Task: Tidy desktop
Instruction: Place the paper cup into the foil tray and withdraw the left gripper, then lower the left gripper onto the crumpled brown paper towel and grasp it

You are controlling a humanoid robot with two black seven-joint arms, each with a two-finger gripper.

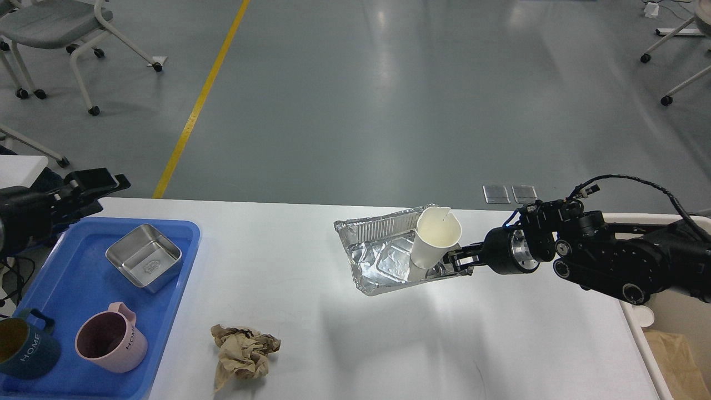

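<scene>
The counter (344, 333) is a wide white rectangular top with rounded corners. It fills the lower part of the head view, and its long axis runs left to right across the frame, with the far long edge facing the grey floor (389, 100).

The right end effector (456, 262) comes in from the right side and is clamped on the near right edge of a foil tray (377, 261). The tray is held tilted above the counter, its open side turned toward the camera, and its shadow falls on the counter below. A white paper cup (434, 238) stands inside the tray at its right end, leaning, with its mouth pointing up and toward the viewer.

The left end effector (91, 186) sits at the far left edge of the view, just beyond the far left corner of the counter. Its fingers are seen dark and from the side, pointing right, and they are apart.

A blue tray (72, 289) lies on the left end of the counter. It holds a square metal dish (144, 264), a pink mug (108, 344) and a dark teal mug (25, 350). A crumpled brown paper (241, 354) lies on the counter just right of the blue tray, near the front edge. A beige bin (675, 333) stands beside the right end of the counter.
</scene>
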